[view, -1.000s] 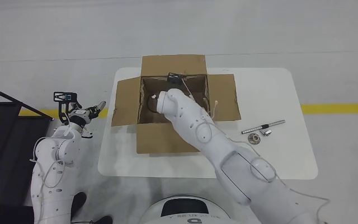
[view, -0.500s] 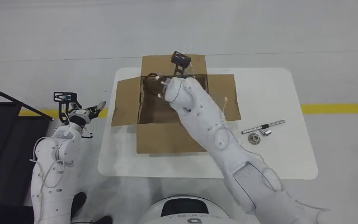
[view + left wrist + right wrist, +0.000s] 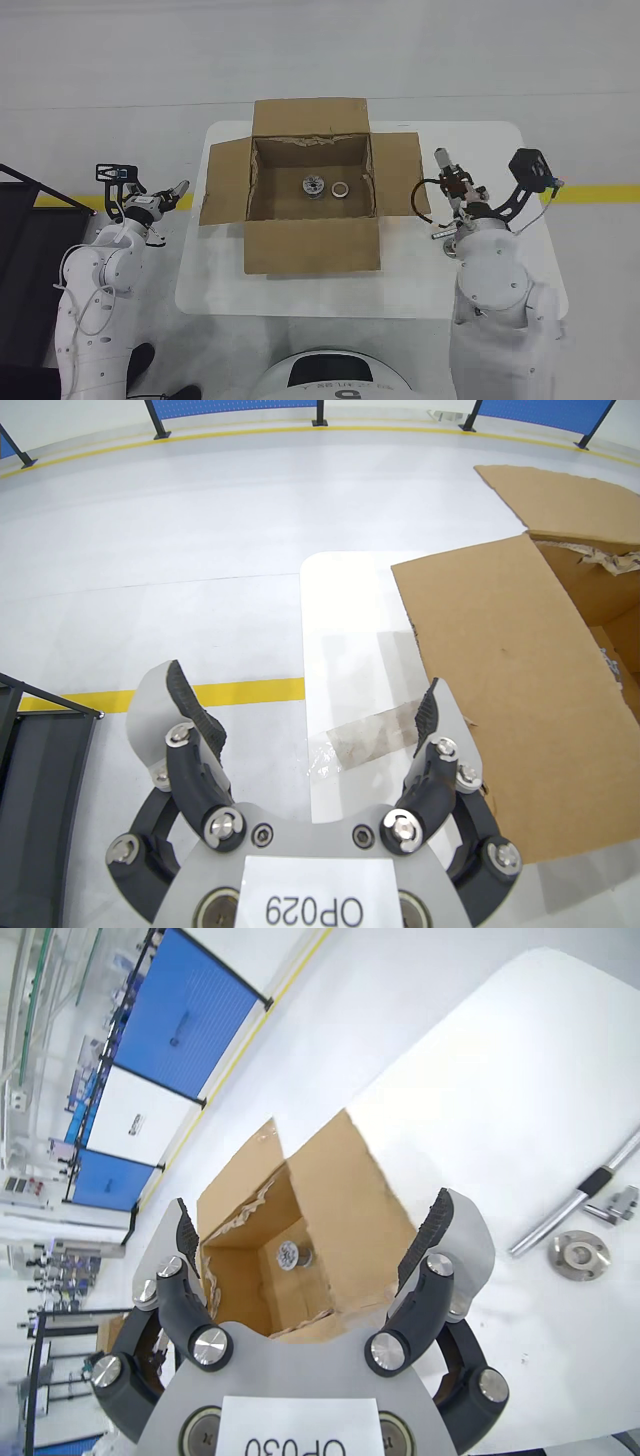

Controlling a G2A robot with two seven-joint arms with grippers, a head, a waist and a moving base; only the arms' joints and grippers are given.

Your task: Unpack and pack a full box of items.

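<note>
My right claw (image 3: 314, 1213) is gaping empty beside the box (image 3: 312, 250). My left claw (image 3: 305, 685) is gaping empty off the desk's (image 3: 500, 280) left edge.

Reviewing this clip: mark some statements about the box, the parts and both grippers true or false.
1. The box has its flaps open. True.
2. The right gripper holds a part in its jaws. False: the jaws stand open and empty.
3. A round metal part and a ring lie in the box. True.
4. The metal rod lies in the box. False: it lies on the table, next to a flange.
5. The left gripper has open, empty jaws. True.
</note>
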